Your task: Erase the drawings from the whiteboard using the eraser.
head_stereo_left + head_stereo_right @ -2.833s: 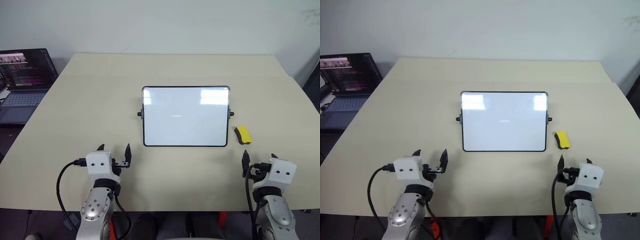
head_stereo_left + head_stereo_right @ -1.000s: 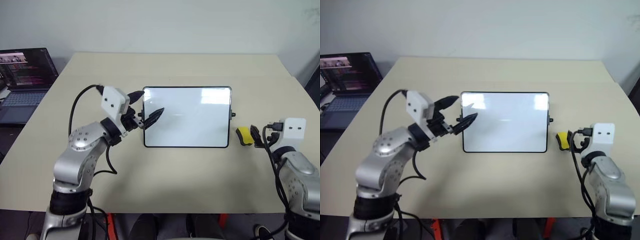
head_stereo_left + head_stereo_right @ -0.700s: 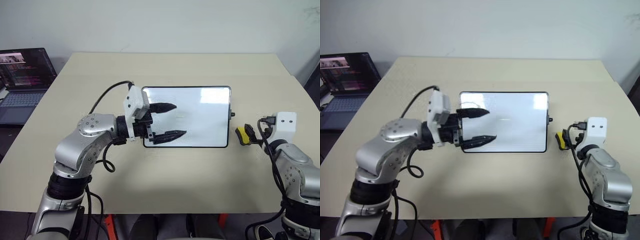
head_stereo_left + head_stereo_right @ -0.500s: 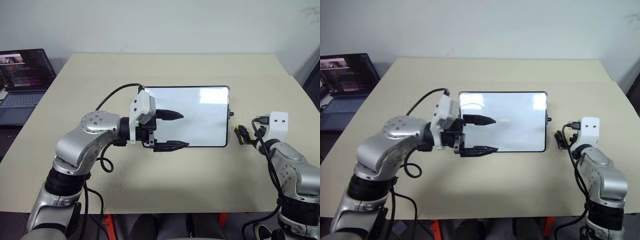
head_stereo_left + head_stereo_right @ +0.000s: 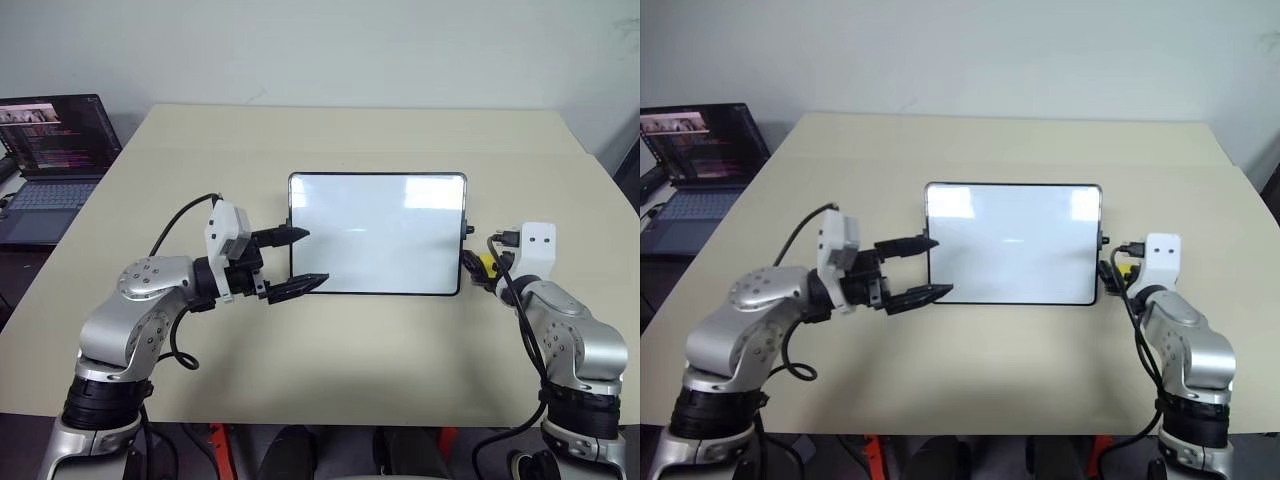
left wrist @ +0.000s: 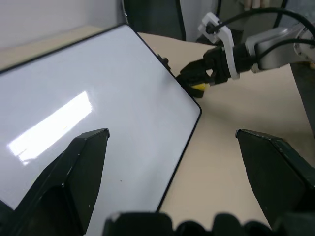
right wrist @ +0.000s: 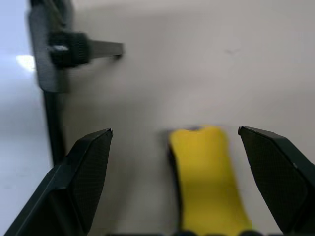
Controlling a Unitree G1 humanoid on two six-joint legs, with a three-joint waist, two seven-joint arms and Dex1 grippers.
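Centrally on the beige table lies the whiteboard, a glossy white rectangle in a thin black frame with a small black knob at each short side. A small pale glint shows near its middle; no drawings can be made out. Ceiling lights reflect as pale patches along its far edge.

Just beside the board's right edge, close to the right knob, sits the eraser, a yellow block with a dark underside, resting on the table and apart from the frame. The right gripper hovers over it with its jaws spread wide; in the right wrist view the eraser lies between the two black fingers, and neither one touches it. Nothing is grasped.

On the other side, the left gripper reaches in at the board's left edge near its near-left corner. Its jaws stand released and wide apart, one finger over the board's left frame and the other by the near edge; whether either touches the board I cannot tell. The left wrist view looks across the white surface toward the right gripper and the yellow eraser beyond the far corner.

At the table's far left, a laptop stands open with its screen lit.
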